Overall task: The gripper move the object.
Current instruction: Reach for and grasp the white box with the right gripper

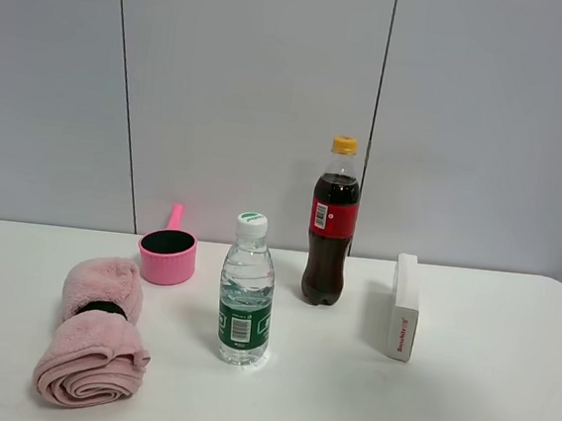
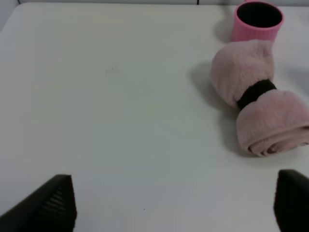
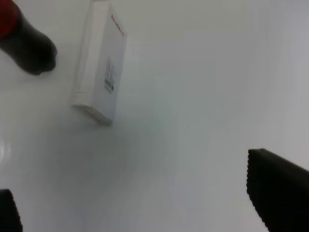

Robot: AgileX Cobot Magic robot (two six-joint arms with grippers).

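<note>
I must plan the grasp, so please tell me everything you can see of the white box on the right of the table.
The white box is a flat rectangular carton, seemingly cardboard, closed. It stands on a long narrow edge on the white table, right of the cola bottle and apart from it. It bears red lettering and small dark print. Only the table touches it; the open right gripper is away from it.

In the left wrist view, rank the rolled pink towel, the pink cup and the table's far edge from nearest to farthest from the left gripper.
1. Rolled pink towel: lying on the table ahead of the left gripper, rolled end nearest.
2. Pink cup: upright, just behind the towel.
3. Table's far edge: beyond the cup, by the wall.
</note>
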